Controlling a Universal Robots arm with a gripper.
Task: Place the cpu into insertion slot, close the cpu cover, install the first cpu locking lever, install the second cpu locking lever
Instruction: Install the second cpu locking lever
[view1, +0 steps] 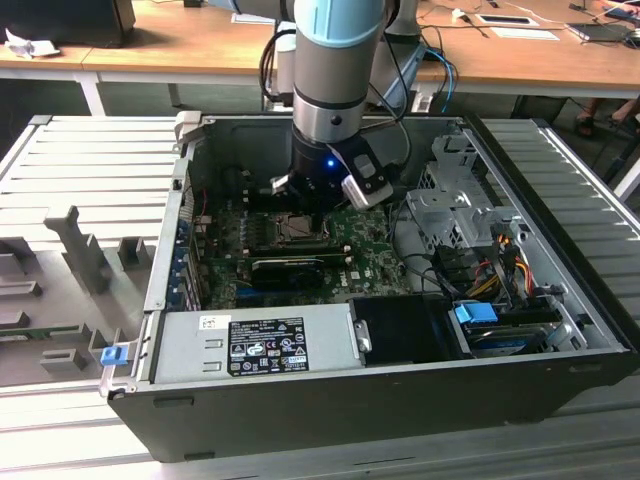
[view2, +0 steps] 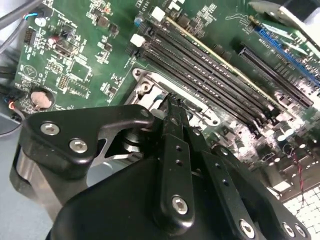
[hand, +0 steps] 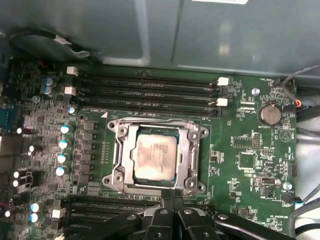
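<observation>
Inside the open computer case (view1: 400, 400), down over the green motherboard (hand: 240, 150), the end effector (hand: 172, 194) hangs with its two thin fingers drawn tight together and nothing visible between them. From where I stand the worry is that narrow closed tip. It sits right at the edge of the insertion slot (hand: 116, 131), and if it pushes down a little off its mark it could scrape the board, or catch the long black memory slots (hand: 145, 87) that run along the socket on two sides. A tip that slim could also slide off any smooth metal part it presses, and skid across the small components crowded around the socket. Too much force on the frame could load the chip unevenly against the contacts beneath it. In the first wrist view the cpu (hand: 156, 157) lies flat and square in the socket with its pale face up. The cpu cover (hand: 187, 150) appears to lie down around it, framing the chip through its window. I cannot make out from here whether either locking lever is latched. The chip is just beyond the fingertips, across the near rim of the socket, close to them but not touched. The tip meets or nearly meets the metal rim itself, and I cannot tell which. In the exterior view the arm stands almost straight over the socket.
</observation>
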